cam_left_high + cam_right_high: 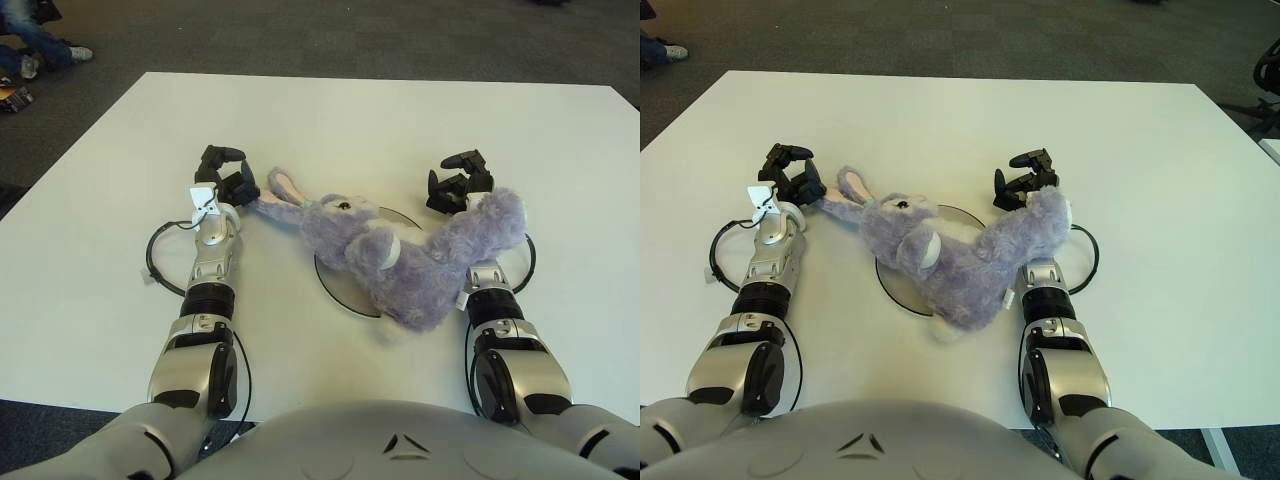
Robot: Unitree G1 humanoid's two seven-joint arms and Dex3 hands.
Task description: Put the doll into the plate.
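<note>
- White table point(330, 120) fills most of both views, with dark grey floor point(330, 35) beyond its far edge.
- Plate point(340, 285): a flat grey disc lying on the table near the middle; only its left arc and a sliver of its far rim show, the rest being covered.
- Doll point(410, 255): a purple plush rabbit lying on its side across the plate. Its long axis runs diagonally over the plate, from far-left to right. The head and long ears point far-left, the ear tips reaching past the plate's rim onto bare table. The body covers the plate's right half, and the fluffy rear end rises off the plate's right side.
- Left hand point(225, 180): shown to the left of the plate, at the tip of the doll's ears. Its dark fingers are curled; whether they pinch the ear or merely touch it cannot be told.
- Right hand point(458, 183): shown to the far right of the plate, just beyond the doll's rear end. Its fingers are loosely curled around nothing, close to the plush but not clearly touching it.
- Black cable loops point(155, 262) lie on the table beside each forearm.
</note>
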